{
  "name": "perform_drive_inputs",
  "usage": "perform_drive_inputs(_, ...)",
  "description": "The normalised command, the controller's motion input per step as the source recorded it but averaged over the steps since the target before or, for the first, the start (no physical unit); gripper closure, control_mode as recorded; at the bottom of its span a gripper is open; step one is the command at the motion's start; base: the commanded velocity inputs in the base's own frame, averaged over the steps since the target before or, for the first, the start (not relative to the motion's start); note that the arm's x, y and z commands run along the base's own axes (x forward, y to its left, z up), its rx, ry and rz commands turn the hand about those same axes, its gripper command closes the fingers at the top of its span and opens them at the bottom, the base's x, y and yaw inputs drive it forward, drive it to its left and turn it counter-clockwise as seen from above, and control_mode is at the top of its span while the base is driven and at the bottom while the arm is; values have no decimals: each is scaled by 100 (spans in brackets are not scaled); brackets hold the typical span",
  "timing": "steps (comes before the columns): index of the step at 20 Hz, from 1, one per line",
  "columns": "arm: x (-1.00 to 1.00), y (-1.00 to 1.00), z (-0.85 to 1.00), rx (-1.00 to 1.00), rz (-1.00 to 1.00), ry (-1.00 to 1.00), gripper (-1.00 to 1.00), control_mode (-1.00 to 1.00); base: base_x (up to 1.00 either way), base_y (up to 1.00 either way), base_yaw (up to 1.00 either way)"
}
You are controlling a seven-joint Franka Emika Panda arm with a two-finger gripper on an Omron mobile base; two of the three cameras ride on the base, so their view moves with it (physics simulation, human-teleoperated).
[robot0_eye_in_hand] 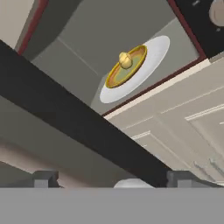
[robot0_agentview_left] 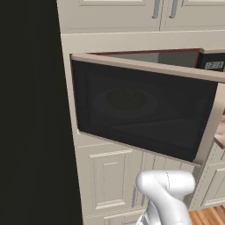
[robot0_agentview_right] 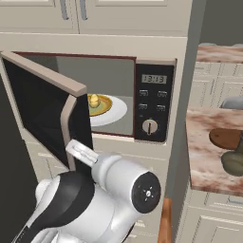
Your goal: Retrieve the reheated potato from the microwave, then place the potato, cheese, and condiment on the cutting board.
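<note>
The microwave (robot0_agentview_right: 153, 102) stands with its dark glass door (robot0_agentview_left: 140, 110) only partly open. Inside, the pale-yellow potato (robot0_agentview_right: 94, 100) sits on a yellow-rimmed plate (robot0_agentview_right: 103, 107) on the white turntable (robot0_agentview_right: 117, 114). In the hand view the potato (robot0_eye_in_hand: 125, 60) lies ahead and up, beyond the door's dark edge (robot0_eye_in_hand: 65, 113) that crosses the picture. My gripper (robot0_eye_in_hand: 113, 179) is open and empty, low beneath that door edge. On the counter at right lie the dark-brown cutting board (robot0_agentview_right: 226, 137) and, just in front of it, the olive-green condiment (robot0_agentview_right: 233, 162). The cheese is out of view.
Beige cabinet fronts (robot0_agentview_left: 110, 176) run below the microwave and cupboards (robot0_agentview_right: 71, 14) above it. A marbled counter (robot0_agentview_right: 204, 156) juts out at right, with a grey object (robot0_agentview_right: 233, 102) at its far end. A dark tall panel (robot0_agentview_left: 30, 110) stands left of the door.
</note>
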Motion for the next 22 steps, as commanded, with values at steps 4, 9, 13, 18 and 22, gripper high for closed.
perform_drive_inputs(4, 42, -13, 13, 26, -5, 23, -100, -100, 0, 0, 0)
perform_drive_inputs(9, 55, 0, 0, 35, -7, 23, -100, -100, 0, 0, 0)
perform_drive_inputs(13, 62, -10, 0, 31, 0, 24, -100, -100, 0, 0, 0)
perform_drive_inputs(18, 54, -2, -4, 13, 0, 16, -100, -100, 0, 0, 0)
perform_drive_inputs(22, 15, 18, -7, 1, 6, 4, -100, -100, 0, 0, 0)
